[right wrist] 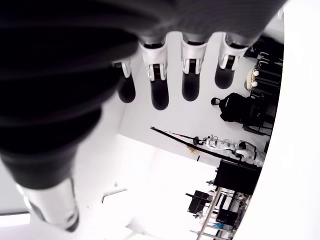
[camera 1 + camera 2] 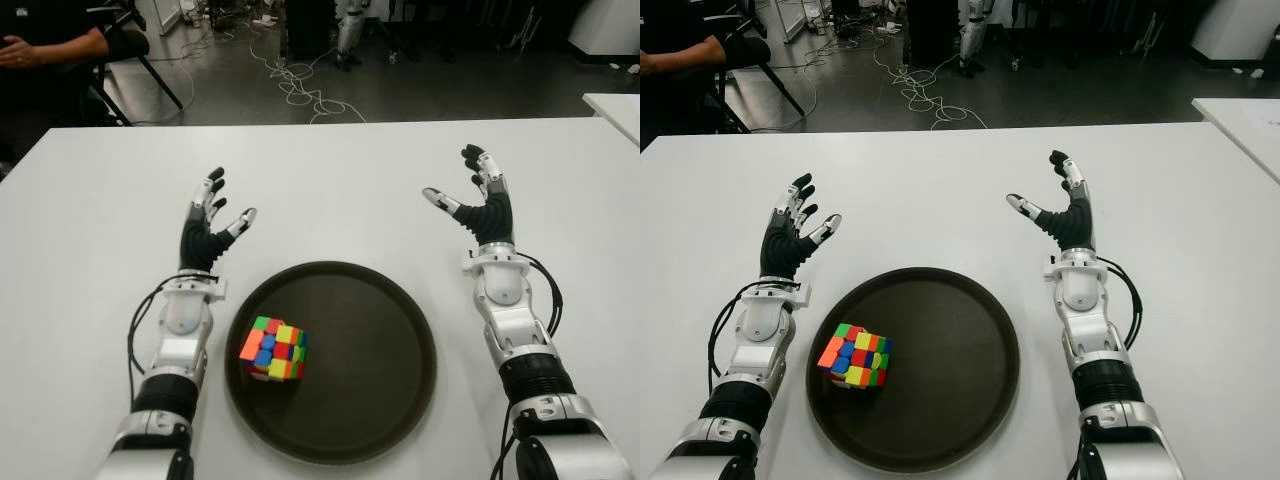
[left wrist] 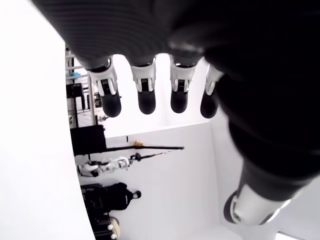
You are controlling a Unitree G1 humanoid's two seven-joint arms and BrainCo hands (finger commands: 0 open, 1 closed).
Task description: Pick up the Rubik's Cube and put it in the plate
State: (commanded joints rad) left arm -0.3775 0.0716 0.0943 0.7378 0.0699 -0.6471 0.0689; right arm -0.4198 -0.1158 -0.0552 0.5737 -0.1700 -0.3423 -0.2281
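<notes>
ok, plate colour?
Dark brown plate, near black; clearest in the left eye view.

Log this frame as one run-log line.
Rubik's Cube: in plate, left part | left hand: open, empty, left of plate | right hand: open, empty, right | table

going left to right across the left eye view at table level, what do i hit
left hand → Rubik's Cube, lying in the left part of the plate → bare middle and right of the plate → right hand, all on the white table

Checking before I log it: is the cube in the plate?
In: the cube sits on the plate, near its left edge; both hands empty.
</notes>
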